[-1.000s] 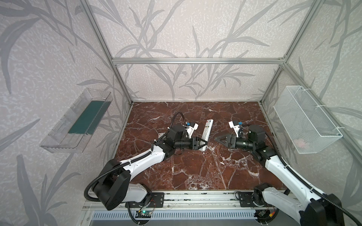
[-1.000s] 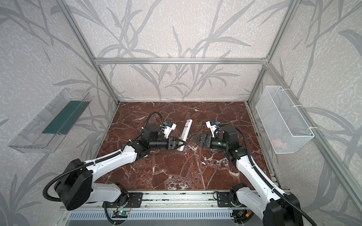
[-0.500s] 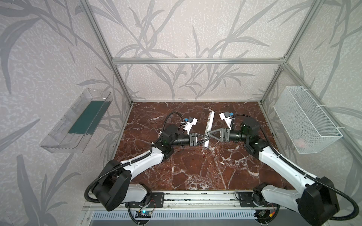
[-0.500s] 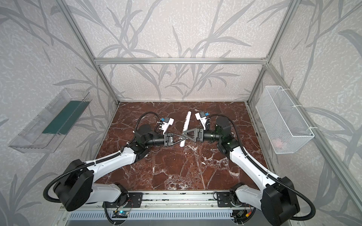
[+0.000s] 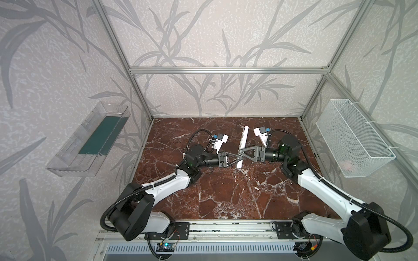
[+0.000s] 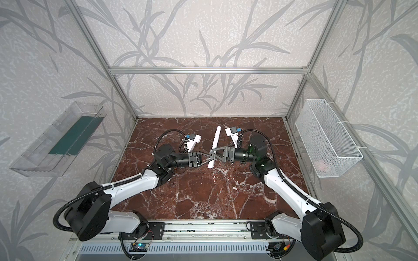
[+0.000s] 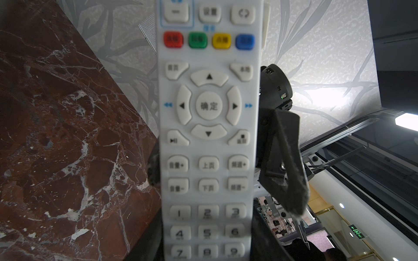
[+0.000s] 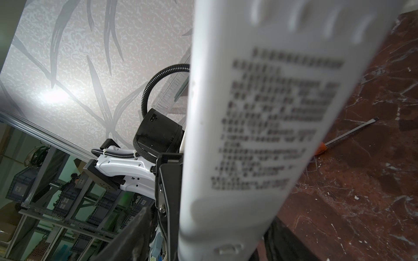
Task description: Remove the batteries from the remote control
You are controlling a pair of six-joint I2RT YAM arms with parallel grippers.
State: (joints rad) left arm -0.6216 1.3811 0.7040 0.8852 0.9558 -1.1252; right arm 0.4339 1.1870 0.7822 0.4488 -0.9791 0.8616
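Remote (image 5: pixel 243 140) aloft between both arms — batteries not yet out.

Clamped low on its near end by the left gripper (image 5: pixel 235 158), above the middle of the tabletop (image 5: pixel 226 198), buttons toward the left arm, printed back toward the right. Straddled just farther along by the right gripper (image 5: pixel 241 152) — pads (image 7: pixel 287 162) either side, yet cannot tell whether pressing or just clear. No batteries in sight; judged to sit inside, behind a back cover seemingly shut, latch (image 8: pixel 226 249) showing in the right wrist view. Left to do: cover off, cells out. Back print too blurred to read. Of a screwdriver (image 8: pixel 352 132) on the tabletop, only shaft and a sliver of orange handle clear of the remote. Something pale in the wire basket (image 5: pixel 355 135), right wall, too small to name.
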